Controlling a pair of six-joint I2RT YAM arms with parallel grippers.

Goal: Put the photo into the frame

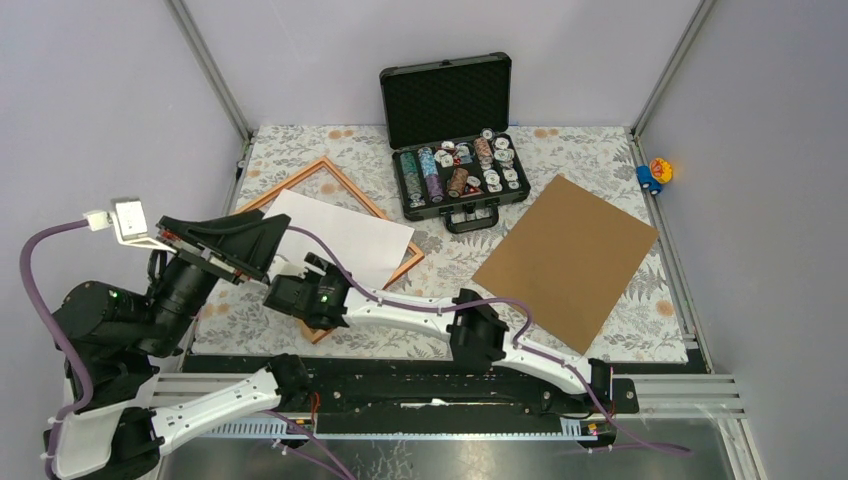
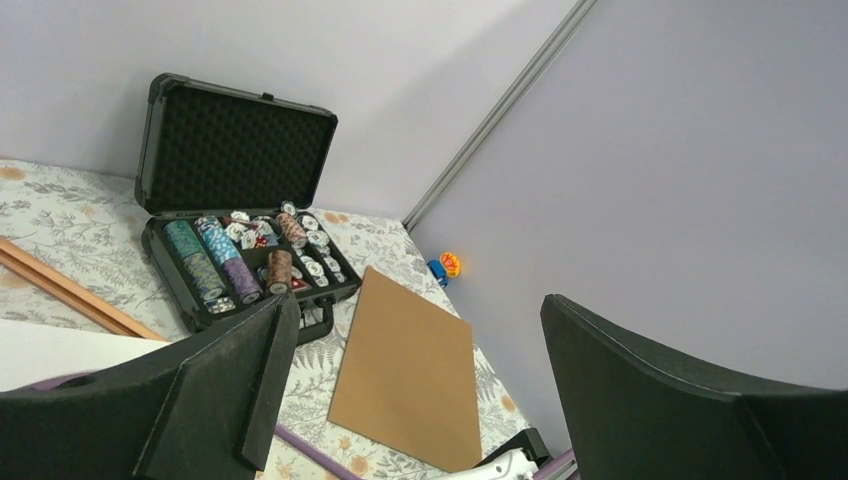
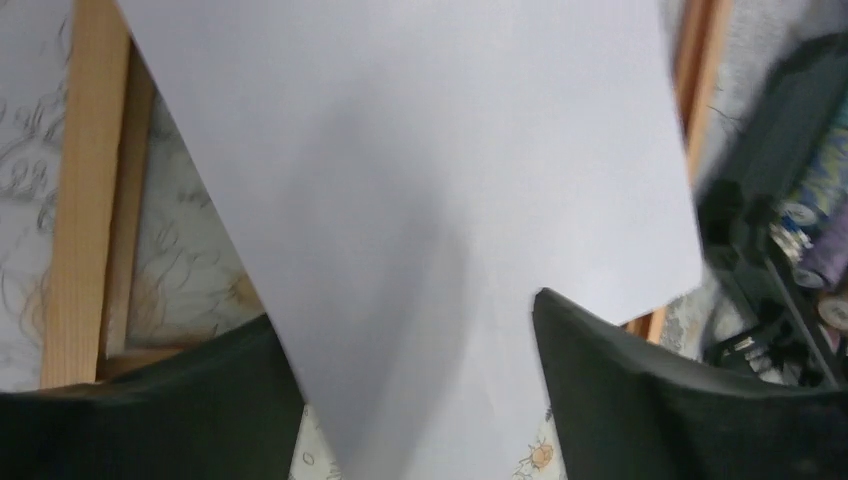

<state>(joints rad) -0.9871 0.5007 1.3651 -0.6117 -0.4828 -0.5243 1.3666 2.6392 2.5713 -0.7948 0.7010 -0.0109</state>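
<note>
- Floral-cloth table (image 1: 440,270) inside grey walls — one photo (image 1: 340,230), one frame (image 3: 85,200), one brown board (image 1: 565,255), one open case (image 1: 445,100) of chips, one small toy (image 1: 655,173).
- Photo lies white side up across the frame, left of middle and askew to it. Its long axis runs left to right, the right end a little nearer.
- Right gripper (image 3: 400,310) is spread open, with the photo's near end between its fingers.
- Left gripper (image 2: 418,310) is raised at the left — fingers wide apart, empty.
</note>
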